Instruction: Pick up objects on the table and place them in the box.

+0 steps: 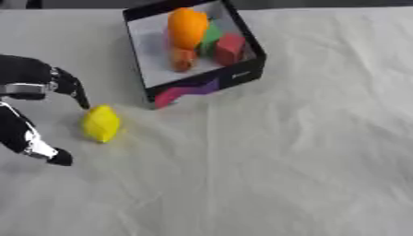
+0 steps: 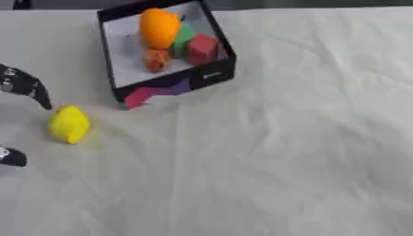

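Observation:
A yellow lemon-shaped object [image 1: 101,123] lies on the white cloth at the left. My left hand [image 1: 32,85] comes in from the left edge, open, with one finger [image 1: 80,96] ending just above the yellow object and another finger [image 1: 40,148] stretched out below and to its left; the object lies beyond the gap between them, apart from both. The black-walled box [image 1: 242,73] stands at the top centre and holds an orange fruit [image 1: 187,26], a green piece [image 1: 211,38], a red block [image 1: 229,48] and a small orange-red item [image 1: 183,59]. My right hand is out of view.
White wrinkled cloth [image 1: 306,152] covers the whole table. A pink and purple patch [image 1: 187,91] marks the box's front wall. The table's far edge runs along the top of the view.

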